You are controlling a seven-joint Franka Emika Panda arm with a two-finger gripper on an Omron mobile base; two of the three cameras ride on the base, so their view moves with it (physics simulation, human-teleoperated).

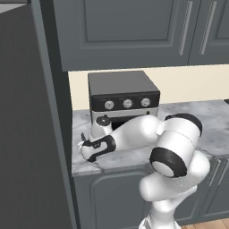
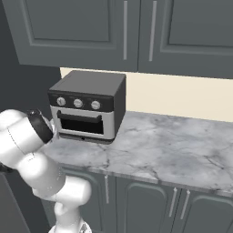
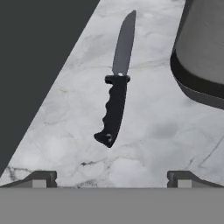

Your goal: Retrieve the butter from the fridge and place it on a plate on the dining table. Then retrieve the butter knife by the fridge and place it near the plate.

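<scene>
The butter knife [image 3: 117, 83] lies flat on the marble kitchen counter [image 3: 65, 127], black handle toward me and grey blade pointing away. My gripper [image 3: 112, 179] hovers just short of the handle's end, open, with nothing between its fingertips. From the left base view, the gripper [image 1: 82, 141] reaches left and low over the counter's left end [image 1: 89, 163], in front of the toaster oven. A tall grey surface [image 1: 18, 134] rises beside that end; I cannot tell whether it is the fridge. The butter, the plate and the dining table are out of view.
A dark toaster oven [image 1: 123, 96] [image 2: 88, 107] stands at the back of the counter, and its corner [image 3: 201, 48] sits close to the right of the knife. Dark grey cabinets [image 2: 136, 32] hang above. The marble runs on to the right [image 2: 173, 150].
</scene>
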